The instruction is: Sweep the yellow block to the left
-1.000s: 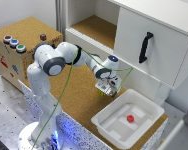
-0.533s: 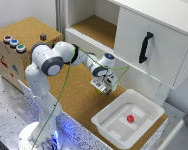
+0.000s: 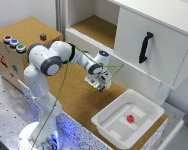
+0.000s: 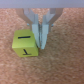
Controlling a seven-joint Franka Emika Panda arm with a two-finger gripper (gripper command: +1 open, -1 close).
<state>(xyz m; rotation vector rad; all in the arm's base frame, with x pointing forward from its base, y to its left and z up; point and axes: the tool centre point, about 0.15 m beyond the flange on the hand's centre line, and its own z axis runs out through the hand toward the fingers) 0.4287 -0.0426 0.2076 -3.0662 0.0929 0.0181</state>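
The yellow block [image 4: 26, 45] is a small yellow-green cube with black marks, lying on the cork surface. In the wrist view it sits right beside my gripper [image 4: 40, 39], touching or nearly touching one side of the fingers [image 4: 44, 31], not between them. The two fingers stand close together with nothing held. In the exterior view my gripper [image 3: 98, 83] is low over the cork table [image 3: 69, 95], to the left of the white tray. I can just make out the block in that view, where it lies under the gripper.
A white tray [image 3: 106, 125] holding a small red object [image 3: 130, 118] stands at the exterior view's lower right. A white cabinet with a black handle [image 3: 145, 47] is behind. A wooden box with buttons [image 3: 14, 55] stands at the left.
My gripper has shifted a little toward the exterior view's left, away from the tray, staying low over the cork.
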